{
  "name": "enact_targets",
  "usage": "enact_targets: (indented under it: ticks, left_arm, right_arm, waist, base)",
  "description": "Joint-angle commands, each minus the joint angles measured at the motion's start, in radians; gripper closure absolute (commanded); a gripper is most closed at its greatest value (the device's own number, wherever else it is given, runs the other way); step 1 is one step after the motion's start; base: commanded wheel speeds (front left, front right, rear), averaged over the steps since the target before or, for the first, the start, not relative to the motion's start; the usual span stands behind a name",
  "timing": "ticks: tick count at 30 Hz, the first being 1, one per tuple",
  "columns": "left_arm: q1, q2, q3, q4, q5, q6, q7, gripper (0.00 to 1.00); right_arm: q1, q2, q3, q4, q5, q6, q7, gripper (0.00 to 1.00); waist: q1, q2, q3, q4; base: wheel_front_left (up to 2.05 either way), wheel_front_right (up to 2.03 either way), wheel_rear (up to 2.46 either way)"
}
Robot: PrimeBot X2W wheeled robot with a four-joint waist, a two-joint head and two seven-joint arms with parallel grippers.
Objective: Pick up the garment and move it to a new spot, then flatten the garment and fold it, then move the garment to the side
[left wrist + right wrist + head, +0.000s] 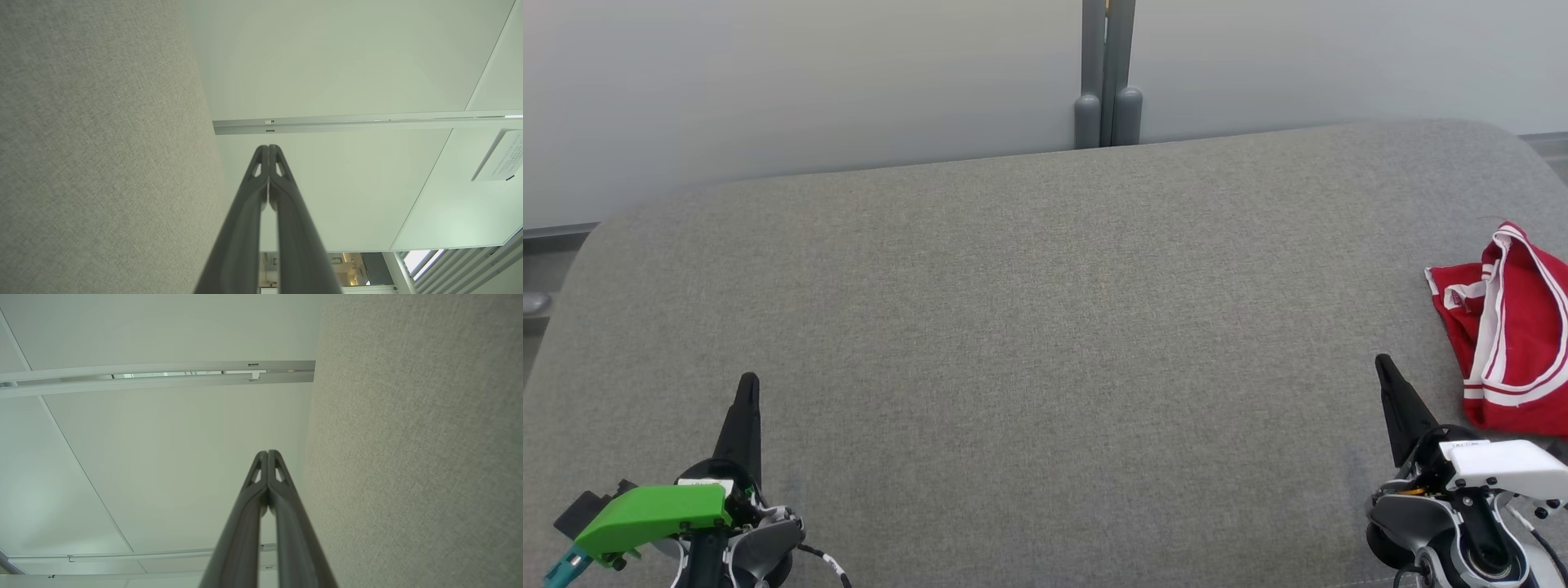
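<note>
A crumpled red garment (1515, 327) with white trim lies at the right edge of the grey fabric surface (1045, 327), partly cut off by the head view's border. My right gripper (1382, 362) stands shut and empty at the lower right, just left of the garment and apart from it. At the lower left my left gripper (749, 380) is shut too, holding nothing, far from the garment. The left wrist view has the left gripper (268, 147) with its tips pressed together. In the right wrist view the right gripper (267, 452) is closed the same way.
Pale wall panels rise behind the surface, with a grey post (1107, 73) at the back middle. The grey surface has rounded far corners and drops off at its left edge (556, 278).
</note>
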Motion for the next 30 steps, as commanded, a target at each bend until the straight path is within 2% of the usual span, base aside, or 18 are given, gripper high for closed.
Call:
enact_targets:
  ticks: [1,30]
  left_arm:
    - [-0.012,0.0,0.002,-0.002,-0.001,0.0,0.0,1.0]
    - [-0.012,0.0,0.002,-0.002,-0.001,0.0,0.0,1.0]
  right_arm:
    - [-0.009,-0.005,0.001,0.001,0.005,0.0,0.004,1.0]
    - [-0.009,-0.005,0.001,0.001,0.006,0.0,0.004,1.0]
  waist:
    - [0.0,0.0,0.0,0.0]
    - [0.0,0.0,0.0,0.0]
  base:
    - [0.0,0.0,0.0]
    - [0.0,0.0,0.0]
